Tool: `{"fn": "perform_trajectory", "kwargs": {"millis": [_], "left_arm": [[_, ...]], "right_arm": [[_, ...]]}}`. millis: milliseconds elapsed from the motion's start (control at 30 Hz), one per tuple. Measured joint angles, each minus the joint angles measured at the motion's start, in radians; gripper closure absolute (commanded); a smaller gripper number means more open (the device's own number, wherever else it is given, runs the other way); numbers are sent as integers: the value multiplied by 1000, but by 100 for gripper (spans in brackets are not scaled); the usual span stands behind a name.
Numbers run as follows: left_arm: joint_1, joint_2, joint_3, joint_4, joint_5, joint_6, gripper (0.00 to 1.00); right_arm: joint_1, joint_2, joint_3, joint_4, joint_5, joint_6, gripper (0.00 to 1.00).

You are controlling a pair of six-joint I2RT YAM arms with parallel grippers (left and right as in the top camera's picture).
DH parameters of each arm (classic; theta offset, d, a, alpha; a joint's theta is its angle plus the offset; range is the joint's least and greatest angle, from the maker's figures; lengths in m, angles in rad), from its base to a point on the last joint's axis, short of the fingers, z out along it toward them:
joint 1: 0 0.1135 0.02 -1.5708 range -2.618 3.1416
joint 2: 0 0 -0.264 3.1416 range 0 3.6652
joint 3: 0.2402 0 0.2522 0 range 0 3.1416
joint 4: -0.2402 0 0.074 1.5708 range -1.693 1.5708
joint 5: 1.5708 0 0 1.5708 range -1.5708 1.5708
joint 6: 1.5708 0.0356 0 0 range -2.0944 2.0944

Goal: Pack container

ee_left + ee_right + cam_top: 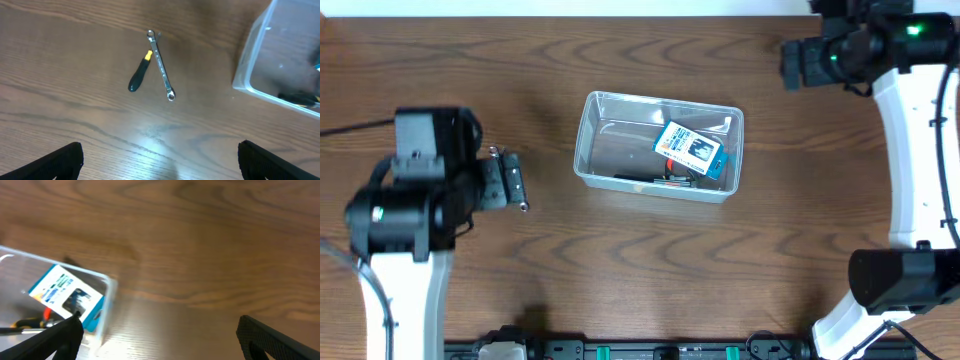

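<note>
The container (620, 135) sits near the middle of the table (620, 280), long side running left to right, with a blue-and-white box (690, 150) lying tilted in its right half over some small tools you can't make out clearly. Treat it as light, thin plastic: the walls will probably flex under a pinch, the surface looks slick, and a nudge would likely slide it across the wood. If you must move it, take it by the rim on a short end, not by the bare wall.

What looks left to pack is beside it, seen from the left wrist: a wrench (160, 65) and a screwdriver (139, 75), meeting at their upper ends in a narrow V. The wrench is hard, thin and flat against the table (expect it to skate away from the fingers), so close across the middle of its shank. The screwdriver's dark handle is thicker and should be the easier hold.

Your left gripper (160, 150) hangs above these two, pointing down, fingers spread wide and holding nothing; the container's left end shows at the right of its view. Your right gripper (160, 325) is moving near the far right corner, also wide open and empty, with the container's right end low in its view.
</note>
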Motion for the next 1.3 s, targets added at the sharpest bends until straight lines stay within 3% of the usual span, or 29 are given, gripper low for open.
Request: {"fn": "perform_trajectory", "kwargs": {"millis": [233,667,1300], "left_arm": [[0,150,3,11,-3,-41,2],[0,425,3,147,-3,-304,2],[82,553,-59,308,111,-349,1]], "right_arm": [[-30,0,0,-4,0,-1,1],[-30,4,0,-7,0,-1,1],[-30,4,0,-19,0,-26,1]]}}
